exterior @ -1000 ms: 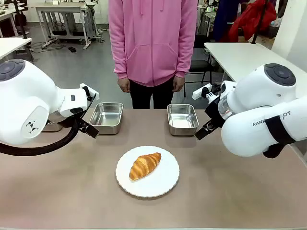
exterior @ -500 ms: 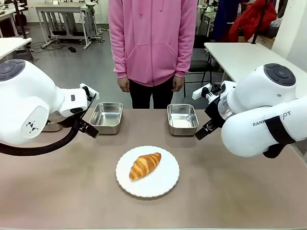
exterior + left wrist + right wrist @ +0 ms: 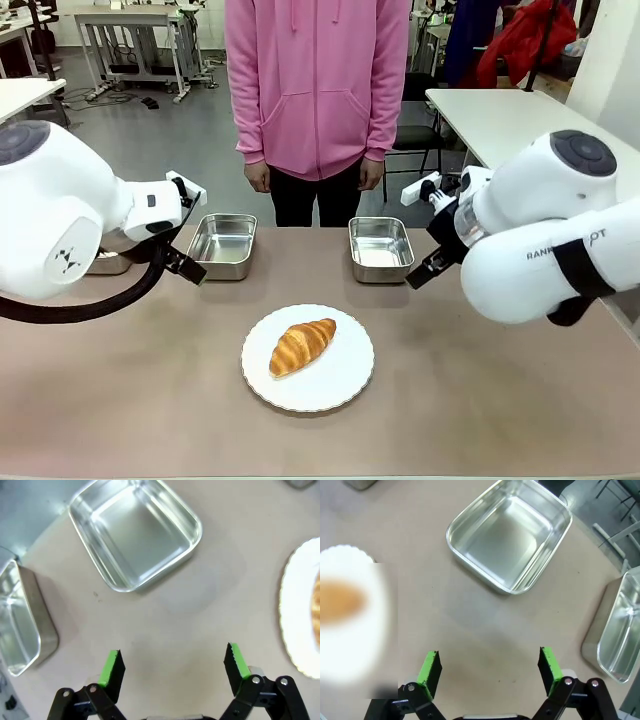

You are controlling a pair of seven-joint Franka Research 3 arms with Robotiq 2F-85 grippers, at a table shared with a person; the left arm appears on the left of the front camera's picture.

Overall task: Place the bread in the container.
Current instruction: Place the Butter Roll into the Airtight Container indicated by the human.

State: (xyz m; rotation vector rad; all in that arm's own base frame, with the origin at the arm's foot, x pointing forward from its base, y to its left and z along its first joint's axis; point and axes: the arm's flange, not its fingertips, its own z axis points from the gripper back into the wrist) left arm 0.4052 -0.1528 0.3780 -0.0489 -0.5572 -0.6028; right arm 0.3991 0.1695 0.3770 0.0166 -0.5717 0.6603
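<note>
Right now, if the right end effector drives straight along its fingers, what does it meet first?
Probably the bare table, just short of the empty steel pan; depth is unclear.

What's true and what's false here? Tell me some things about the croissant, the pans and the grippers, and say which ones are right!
1. The croissant lies on the white plate. True.
2. The left gripper is holding the croissant. False: it is open and empty, over bare table.
3. The steel pan by the right arm has bread in it. False: it is empty.
4. The right gripper is open. True.
</note>
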